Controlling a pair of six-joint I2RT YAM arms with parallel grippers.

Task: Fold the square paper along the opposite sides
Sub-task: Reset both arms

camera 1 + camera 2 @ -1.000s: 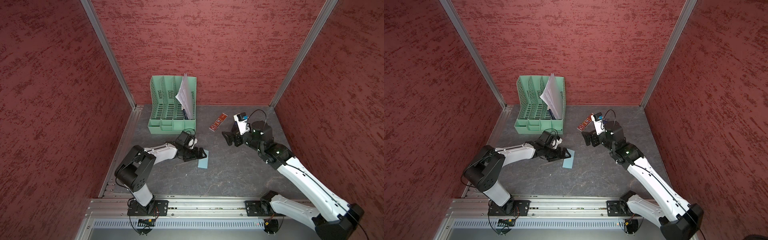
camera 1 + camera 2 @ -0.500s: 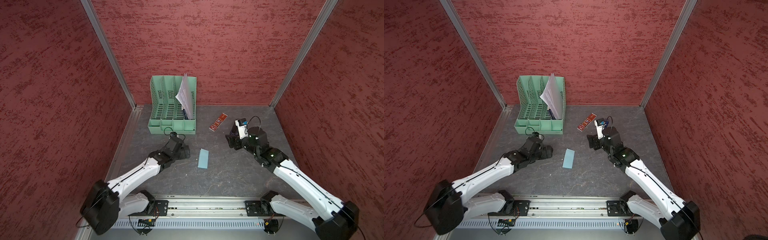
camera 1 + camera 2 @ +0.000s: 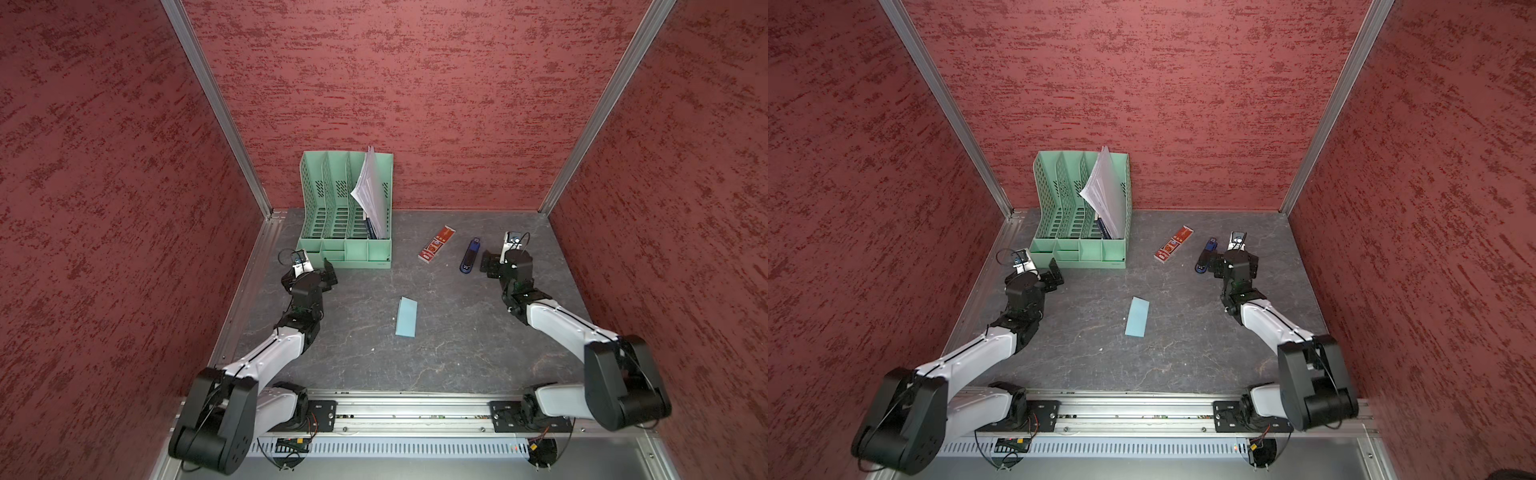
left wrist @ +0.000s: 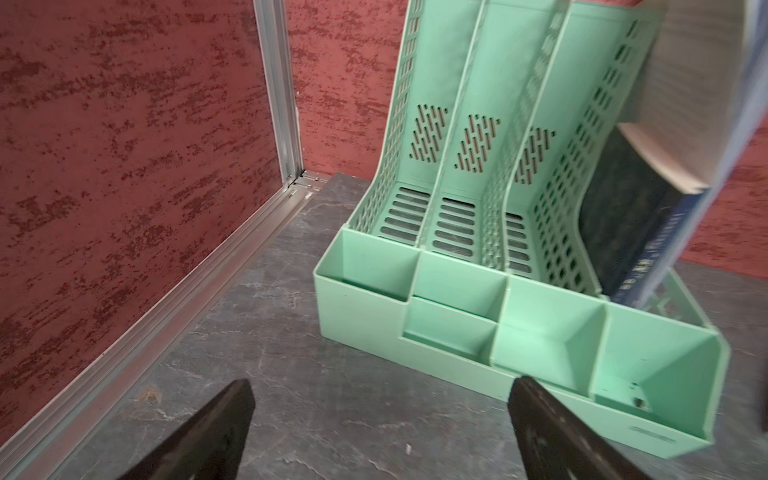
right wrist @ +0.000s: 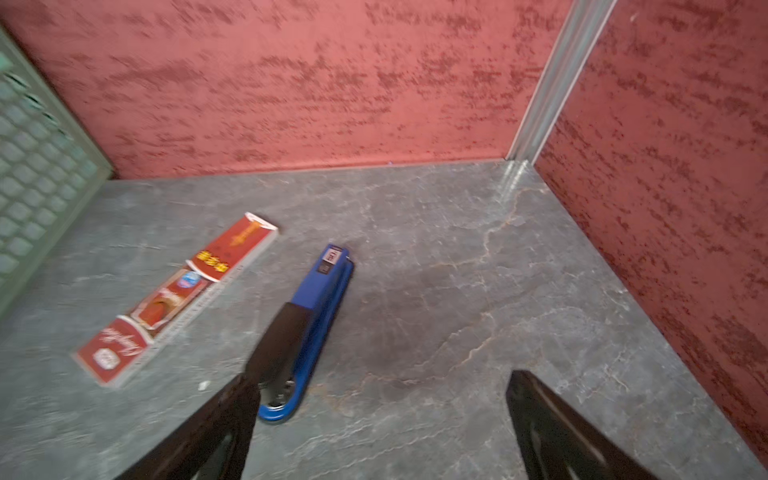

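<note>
The square paper (image 3: 406, 316) (image 3: 1137, 316) is seen in both top views as a narrow light-blue rectangle, laid flat on the grey, veined surface (image 3: 457, 353). It is placed about midway between the two arms and well apart from both hands. Its long sides are turned roughly from the rear wall towards the front rail (image 3: 395, 399), with a slight tilt, and its edges are lined up so that a single neat strip is shown

The left hand (image 4: 380, 395) is held with its fingers (image 4: 224, 432) spread wide apart, and only bare surface is seen in the gap. It is raised well above the surface, just beside the front corner of the green file organiser (image 3: 345, 251) that lies nearest the left arm; whether that corner is touched cannot be told. White sheets (image 3: 372, 187) are leaned in the organiser's slot farthest from that arm, and a dark blue book (image 4: 631, 232) is stood in the same slot

The right hand (image 5: 382, 382) is likewise spread wide, with bare surface between its fingers. A blue stapler (image 5: 320, 299) is laid on the surface just beside it. In the right wrist view the stapler's near end is overlapped by one finger, but contact cannot be judged. A red packet (image 3: 436, 244) is laid flat between the stapler and the organiser, apart from both
</note>
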